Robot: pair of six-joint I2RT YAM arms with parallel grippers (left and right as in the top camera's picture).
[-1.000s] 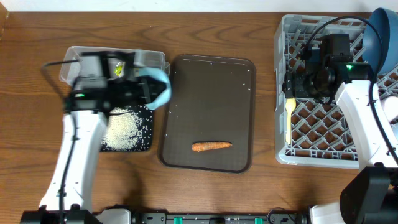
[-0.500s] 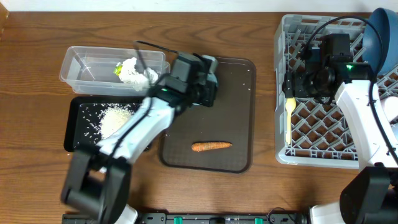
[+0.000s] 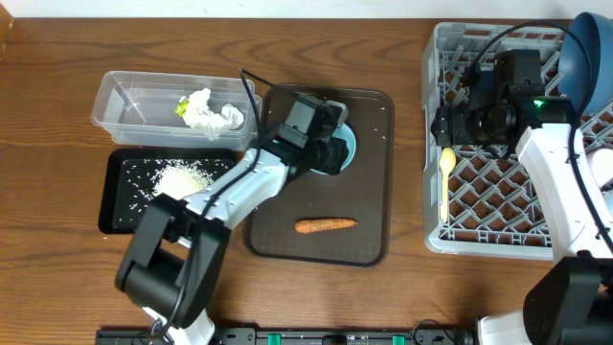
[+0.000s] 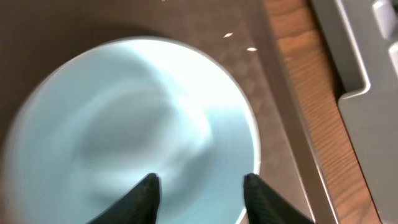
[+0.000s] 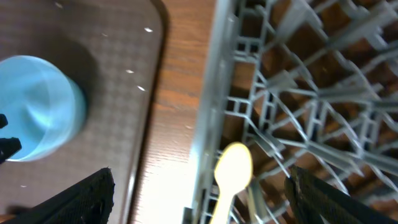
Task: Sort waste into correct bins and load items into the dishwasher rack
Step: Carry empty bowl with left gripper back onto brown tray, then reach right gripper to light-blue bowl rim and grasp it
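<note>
Overhead, small light blue bowl (image 3: 349, 144) sat at 1 o'clock of brown serving tray (image 3: 369, 206) centre, carrot piece (image 3: 325, 226) at 6; left wrist, left gripper (image 4: 202, 190) stood spread over bowl; right wrist, right gripper (image 5: 208, 196) hung wide apart above pale yellow spoon (image 5: 231, 168) in dishwasher rack (image 5: 298, 93).

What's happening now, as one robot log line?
left gripper: jaws open over small light blue bowl on brown serving tray | right gripper: jaws open above pale yellow spoon in dishwasher rack

bowl (image 3: 347, 149) and carrot (image 3: 326, 225) lay on tray (image 3: 369, 115) | tub (image 3: 124, 105) and flat bin (image 3: 120, 218) sat left of tray | rack (image 3: 498, 192), spoon (image 3: 444, 177) inside, stood right of tray
</note>
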